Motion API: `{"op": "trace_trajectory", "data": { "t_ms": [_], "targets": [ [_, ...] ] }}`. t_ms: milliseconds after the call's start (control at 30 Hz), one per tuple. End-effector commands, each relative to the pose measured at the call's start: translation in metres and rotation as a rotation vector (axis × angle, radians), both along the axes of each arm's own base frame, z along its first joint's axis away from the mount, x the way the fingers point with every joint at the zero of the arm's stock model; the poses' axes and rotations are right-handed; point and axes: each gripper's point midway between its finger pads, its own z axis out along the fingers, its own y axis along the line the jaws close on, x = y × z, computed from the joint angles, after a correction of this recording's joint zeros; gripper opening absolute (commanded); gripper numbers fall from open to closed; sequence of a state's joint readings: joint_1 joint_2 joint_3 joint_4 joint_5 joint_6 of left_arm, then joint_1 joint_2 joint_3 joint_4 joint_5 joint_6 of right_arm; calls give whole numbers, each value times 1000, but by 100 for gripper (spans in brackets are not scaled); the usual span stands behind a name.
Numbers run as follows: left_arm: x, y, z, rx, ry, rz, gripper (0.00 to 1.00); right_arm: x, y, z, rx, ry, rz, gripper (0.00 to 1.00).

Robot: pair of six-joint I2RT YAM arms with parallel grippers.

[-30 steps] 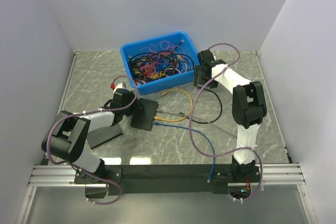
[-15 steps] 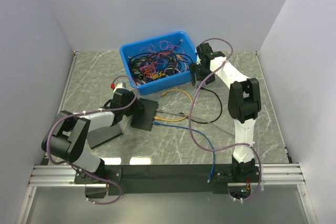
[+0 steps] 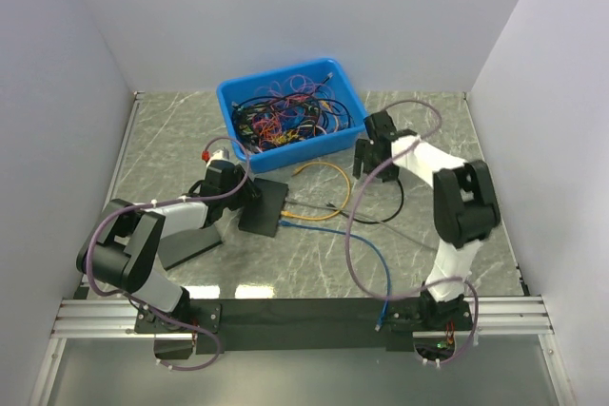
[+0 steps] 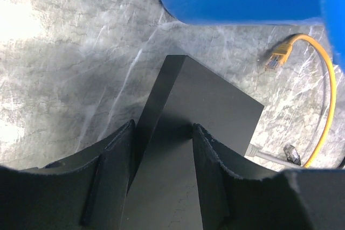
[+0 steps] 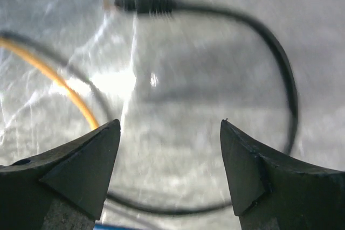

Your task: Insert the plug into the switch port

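With the table (image 3: 171, 140) read as a dial from above and 12 o'clock at the far wall, the bin (image 3: 304, 147) is set at 12 o'clock, and a tangle of cables (image 3: 285, 116) is piled in it. The switch (image 3: 264, 206) is placed at 9 o'clock, before the bin, and is gripped between the fingers of the left gripper (image 4: 163, 126). A looped cable (image 3: 328, 170) is laid at 3 o'clock of the switch. The right gripper (image 5: 170, 124) is poised at 2 o'clock of the switch, jaws spread, and a plug (image 5: 143, 2) is seen beyond them.
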State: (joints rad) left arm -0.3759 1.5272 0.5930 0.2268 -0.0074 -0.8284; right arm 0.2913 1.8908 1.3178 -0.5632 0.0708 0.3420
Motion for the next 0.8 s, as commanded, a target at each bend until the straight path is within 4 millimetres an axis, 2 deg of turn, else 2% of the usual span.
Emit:
{"op": "trace_trajectory", "data": {
  "t_ms": [0,67,233,300,333,400,433,533,767],
  "targets": [
    [-24,0,-23,29,107,-42,52,18,-2,80,31,-316,-159,82],
    [-23,1,-20,30,95,-37,52,5,-16,78,0,-315,-203,82],
    [-21,-2,-19,15,89,-45,52,-18,-38,51,-89,-226,-261,83],
    [-21,-6,-19,5,90,-59,51,-20,-44,38,-95,-190,-271,80],
    [-21,-6,-17,2,88,-62,51,-16,-60,36,-103,-180,-310,79],
    [-23,-6,-18,0,88,-64,51,-13,-75,27,-84,-139,-344,75],
    [-23,-7,-16,-4,84,-66,51,-9,-90,26,-59,-135,-386,73],
    [-24,-7,-13,-7,80,-73,51,0,-88,24,-8,-116,-375,70],
    [-27,-7,-10,-15,71,-73,51,-5,-85,0,-11,-53,-351,69]
  ]
}}
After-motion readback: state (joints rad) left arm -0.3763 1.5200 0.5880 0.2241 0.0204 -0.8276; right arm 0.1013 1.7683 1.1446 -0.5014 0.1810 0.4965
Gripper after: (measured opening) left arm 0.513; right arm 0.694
